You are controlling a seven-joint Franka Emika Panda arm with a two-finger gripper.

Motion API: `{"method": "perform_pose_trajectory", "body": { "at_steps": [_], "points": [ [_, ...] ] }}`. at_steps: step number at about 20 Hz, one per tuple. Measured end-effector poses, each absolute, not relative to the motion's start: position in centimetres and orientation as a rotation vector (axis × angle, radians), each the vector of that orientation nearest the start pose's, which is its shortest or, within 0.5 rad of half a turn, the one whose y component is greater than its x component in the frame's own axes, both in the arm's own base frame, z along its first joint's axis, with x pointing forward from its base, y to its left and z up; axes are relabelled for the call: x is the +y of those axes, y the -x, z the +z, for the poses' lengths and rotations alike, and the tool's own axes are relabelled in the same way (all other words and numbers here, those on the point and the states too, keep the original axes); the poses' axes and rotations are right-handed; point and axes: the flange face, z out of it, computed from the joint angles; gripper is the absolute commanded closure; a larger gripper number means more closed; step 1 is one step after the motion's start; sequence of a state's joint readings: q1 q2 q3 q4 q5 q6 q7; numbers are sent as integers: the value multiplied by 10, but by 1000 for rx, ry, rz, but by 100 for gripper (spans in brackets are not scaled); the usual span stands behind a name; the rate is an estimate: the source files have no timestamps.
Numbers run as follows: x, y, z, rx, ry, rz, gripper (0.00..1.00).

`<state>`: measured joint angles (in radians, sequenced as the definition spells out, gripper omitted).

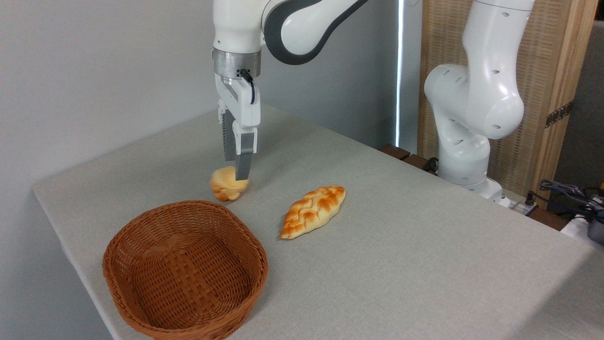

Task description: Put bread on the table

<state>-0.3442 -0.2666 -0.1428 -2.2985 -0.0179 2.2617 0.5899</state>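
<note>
Currently the bread (227,184) sits on the desk (424,255), a small pale-golden bun lying toward the desk's left edge, roughly midway between its far and near corners. It rests on the cloth just behind the far rim of the wicker basket (185,271), close to it; whether the two touch I can't tell. End effector (238,167) hangs straight down over the bun with its fingers parted wide, nothing gripped. One fingertip (243,172) overlaps the bun's upper right side in the view; contact or a small clearance can't be told from this angle. The other finger sits behind it, mostly visible. Right of the bun, lying apart from it on the cloth, is the braided loaf (313,211), orange-brown, long axis running diagonally from near-left to far-right, around the desk's middle. Basket sits upright at the near-left corner of the desk, with only its woven bottom showing inside. Arm's base (465,156) stands off the desk's far right edge, in front of a wooden panel (557,89); cables (568,193) lie farther right.
</note>
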Motion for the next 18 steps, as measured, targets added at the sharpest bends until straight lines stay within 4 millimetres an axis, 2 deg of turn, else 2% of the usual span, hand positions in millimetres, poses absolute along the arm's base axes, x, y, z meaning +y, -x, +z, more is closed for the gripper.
{"method": "perform_pose_trajectory", "body": {
  "at_steps": [3,5,11,13,15,18],
  "points": [
    [-219,-433,501,1577,2669,-259,0],
    [-200,-440,523,1616,2656,-214,0],
    [-166,-459,572,1536,2740,-217,0],
    [-146,-476,596,1479,2788,-191,0],
    [-122,-504,619,1405,2832,-184,0],
    [-92,-539,631,1299,2873,-193,0]
  ]
}}
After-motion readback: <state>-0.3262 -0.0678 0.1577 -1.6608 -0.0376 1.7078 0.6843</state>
